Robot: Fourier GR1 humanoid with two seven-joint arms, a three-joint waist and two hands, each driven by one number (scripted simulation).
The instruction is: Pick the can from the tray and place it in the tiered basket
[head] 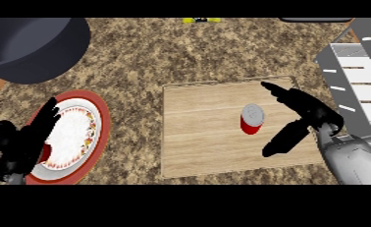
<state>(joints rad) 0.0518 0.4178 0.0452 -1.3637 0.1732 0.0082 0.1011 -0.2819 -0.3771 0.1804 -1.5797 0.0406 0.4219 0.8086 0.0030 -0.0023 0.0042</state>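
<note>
On tray: small red metal can (251, 119) upright on pale wooden tray (210, 142), not lifted
Right hand (308, 108): spread open beside can, empty
Left: grasp, carry to grey tiered basket (348, 73)

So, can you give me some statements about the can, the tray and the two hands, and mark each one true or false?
1. The red can stands upright on the wooden tray. True.
2. The right hand is closed around the can. False: its fingers and thumb are spread, beside the can and not touching it.
3. The left hand shows over the red-rimmed plate. True.
4. The can is already in the tiered basket. False: it is on the tray.
5. A dark pan sits at the upper right. False: upper left.
</note>
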